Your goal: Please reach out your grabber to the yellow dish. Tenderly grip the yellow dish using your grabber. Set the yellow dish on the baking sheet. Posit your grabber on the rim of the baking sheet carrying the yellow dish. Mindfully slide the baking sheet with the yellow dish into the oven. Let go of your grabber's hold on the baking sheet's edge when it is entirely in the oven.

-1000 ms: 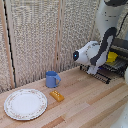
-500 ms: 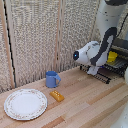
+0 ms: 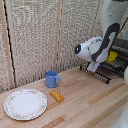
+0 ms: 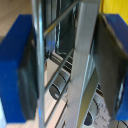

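Note:
In the exterior view my grabber (image 3: 93,69) is down at the near edge of the baking sheet (image 3: 108,74), a dark wire-grid tray at the exterior view's right. The yellow dish (image 3: 113,56) rests on the tray, partly hidden behind my white arm. Only a dark sliver of the oven (image 3: 123,46) shows behind it at the frame's edge. In the wrist view my grabber (image 4: 67,70) has the sheet's metal rim (image 4: 83,65) between its blue fingers (image 4: 22,75), with both pads against it. A patch of the yellow dish (image 4: 116,6) shows beyond the rim.
On the wooden table stand a blue mug (image 3: 51,79), a small orange block (image 3: 57,95) and a large white patterned plate (image 3: 25,104), all toward the exterior view's left. A woven screen (image 3: 40,40) backs the scene.

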Motion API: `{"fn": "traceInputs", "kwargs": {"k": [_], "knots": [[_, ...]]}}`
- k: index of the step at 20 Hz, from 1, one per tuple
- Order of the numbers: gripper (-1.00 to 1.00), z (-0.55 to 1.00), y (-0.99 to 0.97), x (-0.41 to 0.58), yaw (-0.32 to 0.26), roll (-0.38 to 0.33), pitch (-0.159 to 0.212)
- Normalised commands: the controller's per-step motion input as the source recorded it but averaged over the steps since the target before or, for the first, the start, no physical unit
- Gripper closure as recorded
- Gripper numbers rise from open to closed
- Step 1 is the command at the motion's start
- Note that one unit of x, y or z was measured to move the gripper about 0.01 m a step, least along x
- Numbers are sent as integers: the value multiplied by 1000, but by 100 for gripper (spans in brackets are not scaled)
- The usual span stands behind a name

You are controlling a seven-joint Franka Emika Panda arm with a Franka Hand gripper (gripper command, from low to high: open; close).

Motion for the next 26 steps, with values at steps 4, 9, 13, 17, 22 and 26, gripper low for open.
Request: {"fn": "traceInputs", "kwargs": {"k": [4, 9, 13, 17, 22, 26], "knots": [[100, 739, -972, -116, -3, 96, 20], [100, 565, -991, -341, 3, 16, 87], [100, 424, -871, -288, 49, -7, 108], [100, 394, -817, -308, 51, -44, 98], [100, 394, -856, -301, 21, -76, 103], [100, 179, -965, -76, 0, -127, 57]]}}
